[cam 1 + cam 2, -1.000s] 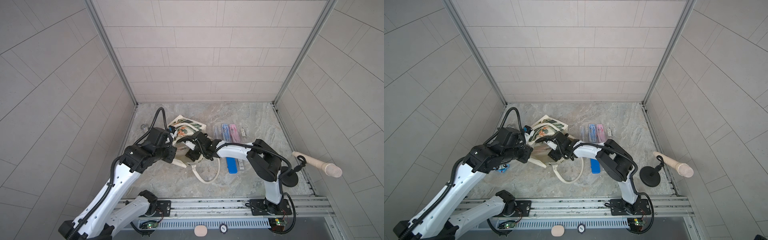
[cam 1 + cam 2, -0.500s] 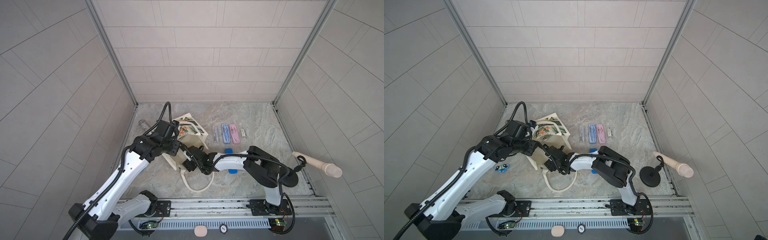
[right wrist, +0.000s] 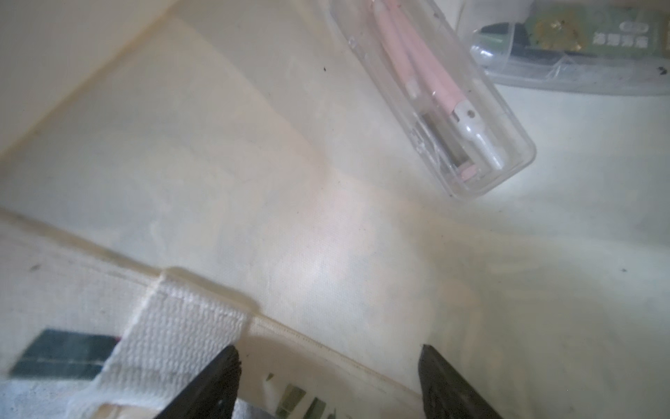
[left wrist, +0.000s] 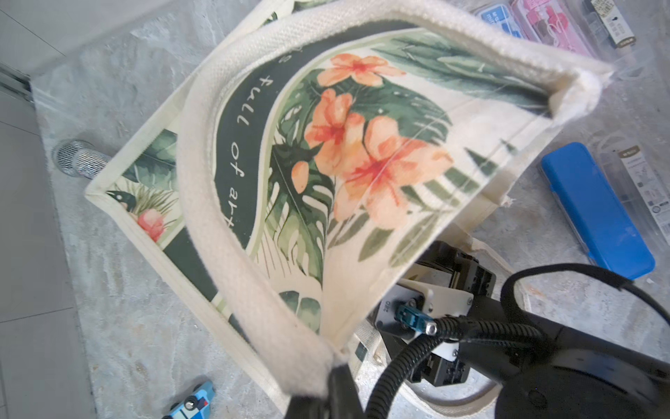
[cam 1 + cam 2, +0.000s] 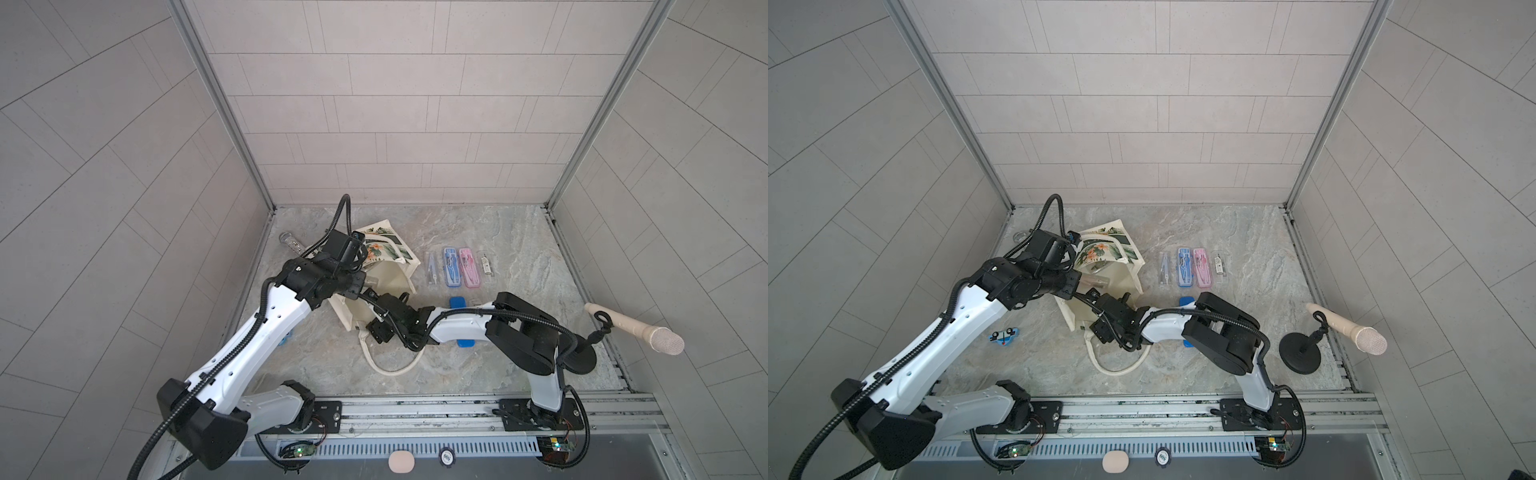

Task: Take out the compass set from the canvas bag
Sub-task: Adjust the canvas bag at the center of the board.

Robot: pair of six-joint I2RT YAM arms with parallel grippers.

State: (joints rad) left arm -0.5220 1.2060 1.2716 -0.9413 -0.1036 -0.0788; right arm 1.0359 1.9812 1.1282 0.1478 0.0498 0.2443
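Note:
The cream canvas bag (image 5: 388,280) (image 5: 1100,253) lies on its side on the marble floor, with its leaf-and-flower print panel (image 4: 362,152) lifted. My left gripper (image 5: 360,286) (image 5: 1074,279) (image 4: 328,384) is shut on the upper handle (image 4: 232,203) and holds the mouth open. At the bag's mouth my right gripper (image 5: 376,305) (image 5: 1096,301) (image 3: 328,362) stands open over the lower rim, holding nothing. Inside the bag (image 3: 253,188), in the right wrist view, lies a compass set (image 3: 446,109): a clear case with a pink compass. A second clear case (image 3: 580,47) with a green label lies behind it.
Several cases lie in a row right of the bag: clear (image 5: 432,268), blue (image 5: 451,266), pink (image 5: 468,266), clear (image 5: 486,264). A blue case (image 5: 459,301) sits partly under my right arm. A toy car (image 5: 1003,336), a glitter tube (image 5: 291,242) and a microphone stand (image 5: 582,357) are nearby.
My left arm has swung toward the back and lifted the upper handle, opening the bag's mouth wider. The right gripper has drawn back toward the front, to the mouth's lower rim.

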